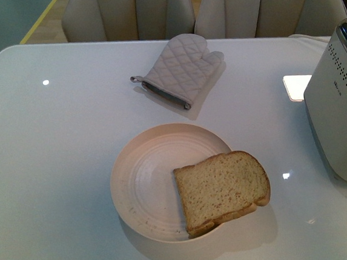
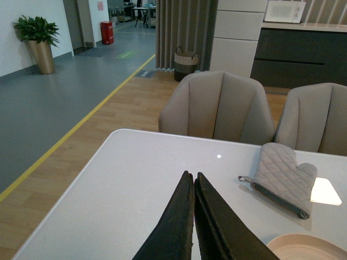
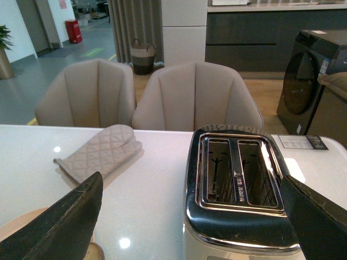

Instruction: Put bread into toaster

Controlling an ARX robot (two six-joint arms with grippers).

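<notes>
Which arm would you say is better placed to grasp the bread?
Probably right: the right gripper is open facing the toaster, and the bread overhangs the plate toward it. The left gripper is shut.

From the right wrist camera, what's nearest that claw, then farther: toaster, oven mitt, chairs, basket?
1. Toaster, just ahead of the right gripper.
2. Oven mitt, on the table beyond.
3. Chairs, behind the table.
4. Basket, on the far floor.

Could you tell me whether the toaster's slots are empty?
Empty: both slots of the toaster show only wire guides; the bread lies on the plate.
</notes>
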